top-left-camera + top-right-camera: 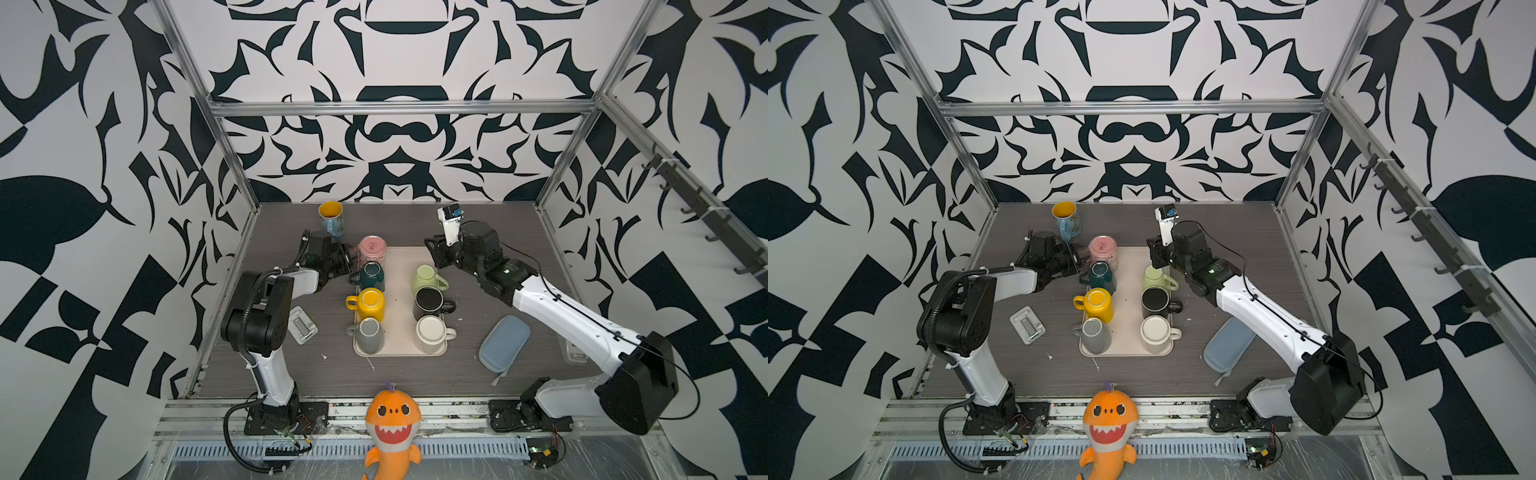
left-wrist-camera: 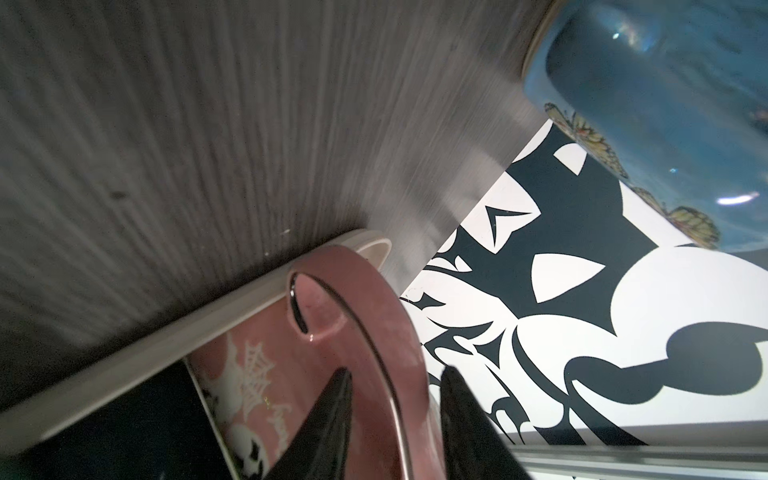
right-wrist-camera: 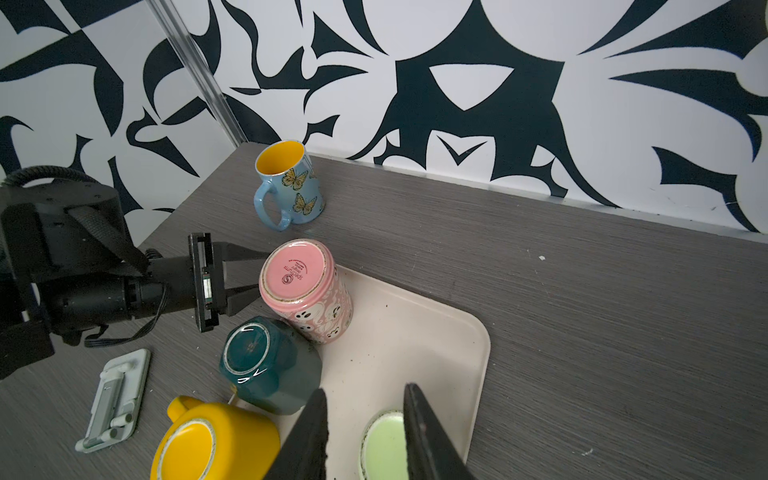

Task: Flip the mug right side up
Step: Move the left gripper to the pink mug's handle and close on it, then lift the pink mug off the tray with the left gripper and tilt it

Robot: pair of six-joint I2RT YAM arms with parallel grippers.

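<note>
You're coming to the grasp: the left gripper (image 3: 245, 276) has its jaws open around the handle of the pink mug (image 3: 305, 289), which stands base-up on the far left corner of the tray (image 3: 415, 332). Next, close on it, lift it clear of the teal mug (image 3: 270, 361) and roll your wrist. The right gripper (image 3: 363, 432) hangs empty, jaws spread.
</note>
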